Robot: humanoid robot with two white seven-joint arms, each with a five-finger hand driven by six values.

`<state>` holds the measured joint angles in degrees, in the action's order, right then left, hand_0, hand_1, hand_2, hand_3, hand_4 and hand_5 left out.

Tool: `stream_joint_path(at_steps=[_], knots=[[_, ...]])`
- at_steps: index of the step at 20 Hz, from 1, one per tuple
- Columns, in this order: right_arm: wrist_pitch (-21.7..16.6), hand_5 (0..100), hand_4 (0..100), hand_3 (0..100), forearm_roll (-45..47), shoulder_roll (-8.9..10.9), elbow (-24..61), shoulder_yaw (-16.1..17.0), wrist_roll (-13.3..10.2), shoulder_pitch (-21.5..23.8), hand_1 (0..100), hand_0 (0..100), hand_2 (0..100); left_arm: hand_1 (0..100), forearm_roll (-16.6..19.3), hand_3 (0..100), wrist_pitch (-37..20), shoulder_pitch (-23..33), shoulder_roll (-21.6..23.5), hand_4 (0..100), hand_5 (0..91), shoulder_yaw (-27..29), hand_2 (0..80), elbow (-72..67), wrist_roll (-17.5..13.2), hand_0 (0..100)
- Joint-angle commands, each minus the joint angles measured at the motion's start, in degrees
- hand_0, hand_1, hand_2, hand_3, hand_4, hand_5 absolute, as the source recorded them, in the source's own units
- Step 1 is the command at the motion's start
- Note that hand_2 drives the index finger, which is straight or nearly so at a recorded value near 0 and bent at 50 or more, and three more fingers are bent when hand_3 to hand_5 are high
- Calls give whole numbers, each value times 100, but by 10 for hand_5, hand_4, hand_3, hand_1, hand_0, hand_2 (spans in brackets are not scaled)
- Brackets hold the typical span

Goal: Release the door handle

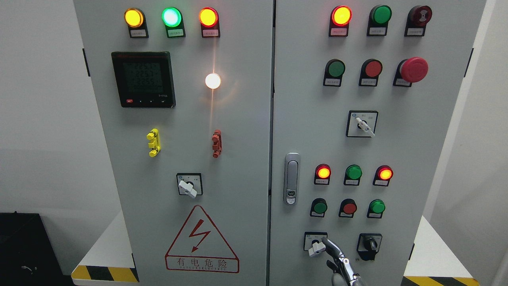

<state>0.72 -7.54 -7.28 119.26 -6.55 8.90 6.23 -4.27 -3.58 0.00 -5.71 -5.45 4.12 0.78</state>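
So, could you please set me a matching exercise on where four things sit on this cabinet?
Things:
1. meter
2. door handle
3. mushroom button
4. warning sign

Places:
A. right door, upper right
B. left door, bottom
C. left door, upper left
D. right door, left edge

Pairs: 1-C, 2-D, 3-A, 4-B.

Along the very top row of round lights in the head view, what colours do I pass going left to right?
Amber light → lit green light → orange light → red-orange light → unlit green light → dark red buzzer.
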Motion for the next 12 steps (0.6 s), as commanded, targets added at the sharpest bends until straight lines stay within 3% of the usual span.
stream_joint_path(at_steps=[1,10,11,12], knots=[[-2,0,0,0,-19,-2,18,-84,-29,-8,0,343,0,556,-3,0,-2,97,0,0,0,0,0,1,1,120],[-37,0,5,0,-28,-2,27,-84,-37,-34,0,346,0,556,-3,0,-2,97,0,0,0,0,0,1,1,120],[-37,22,44,35,-36,-2,27,-92,-37,-52,0,343,0,556,-3,0,-2,97,0,0,0,0,0,1,1,120],[-37,148,157,137,-45,-2,27,-93,-55,-95,0,328,0,556,5,0,-2,97,0,0,0,0,0,1,1,120]])
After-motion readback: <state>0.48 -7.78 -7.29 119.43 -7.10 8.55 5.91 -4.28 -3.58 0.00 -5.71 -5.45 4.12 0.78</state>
